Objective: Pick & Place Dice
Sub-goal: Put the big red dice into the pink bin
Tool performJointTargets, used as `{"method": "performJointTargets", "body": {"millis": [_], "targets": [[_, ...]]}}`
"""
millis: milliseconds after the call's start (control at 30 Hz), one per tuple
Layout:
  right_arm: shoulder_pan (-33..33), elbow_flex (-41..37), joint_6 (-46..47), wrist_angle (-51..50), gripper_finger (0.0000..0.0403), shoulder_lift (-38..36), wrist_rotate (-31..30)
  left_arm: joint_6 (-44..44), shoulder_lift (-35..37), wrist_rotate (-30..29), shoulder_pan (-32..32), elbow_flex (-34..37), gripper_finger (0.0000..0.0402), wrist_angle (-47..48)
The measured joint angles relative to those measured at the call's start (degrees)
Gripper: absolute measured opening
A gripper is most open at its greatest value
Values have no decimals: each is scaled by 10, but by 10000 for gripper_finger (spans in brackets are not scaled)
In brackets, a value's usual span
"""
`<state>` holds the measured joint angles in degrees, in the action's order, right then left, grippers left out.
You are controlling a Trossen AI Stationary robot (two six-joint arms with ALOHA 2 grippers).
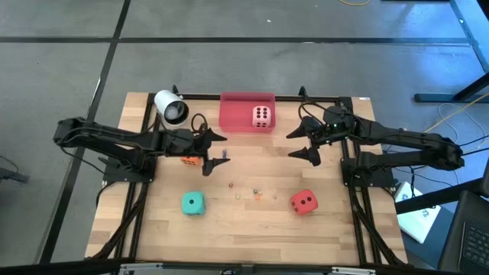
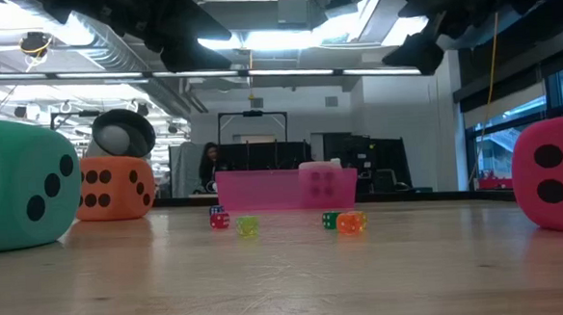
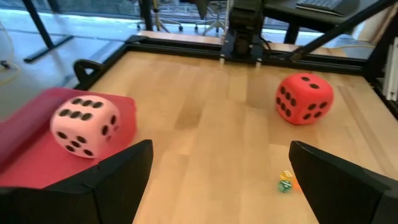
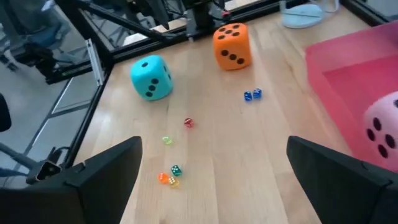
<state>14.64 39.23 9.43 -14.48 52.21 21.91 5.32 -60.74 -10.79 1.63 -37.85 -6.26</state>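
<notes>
Left tool (image 1: pixel 208 153): open, empty, over orange die (image 1: pixel 189 160), 9 o'clock on desk (image 1: pixel 252 221).
Right tool (image 1: pixel 307 143): open, empty, 3 o'clock.
Done: pink die (image 1: pixel 262 116) in pink tray (image 1: pixel 235 113), 12 o'clock.
Left: orange; teal die (image 1: pixel 192 204), 7 o'clock; red die (image 1: pixel 304 202), 5 o'clock.
Count: four dice, one tray.

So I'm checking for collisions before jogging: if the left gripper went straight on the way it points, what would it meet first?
Probably nothing near: the left gripper, open, points across bare table, between the pale pink die in the pink tray and the red die. The right arm's base stands at the far edge, though depth is uncertain.
</notes>
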Motion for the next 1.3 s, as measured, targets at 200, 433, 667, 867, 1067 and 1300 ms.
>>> {"method": "performJointTargets", "body": {"millis": [200,433,667,867,1067,1300], "targets": [[-15,-15,14,106,400,33,2,21,-10,0,-17,0,372,1],[-22,-16,8,170,400,79,2,25,-10,0,-20,0,372,0],[-22,-16,2,171,400,91,74,11,-10,0,-20,0,372,0],[-38,-16,63,189,400,85,173,10,-10,0,-20,0,372,0],[-65,-16,95,200,400,85,161,9,-10,0,-20,0,372,1],[-81,-16,71,211,400,87,98,11,-10,-7,-20,0,372,1]]}}
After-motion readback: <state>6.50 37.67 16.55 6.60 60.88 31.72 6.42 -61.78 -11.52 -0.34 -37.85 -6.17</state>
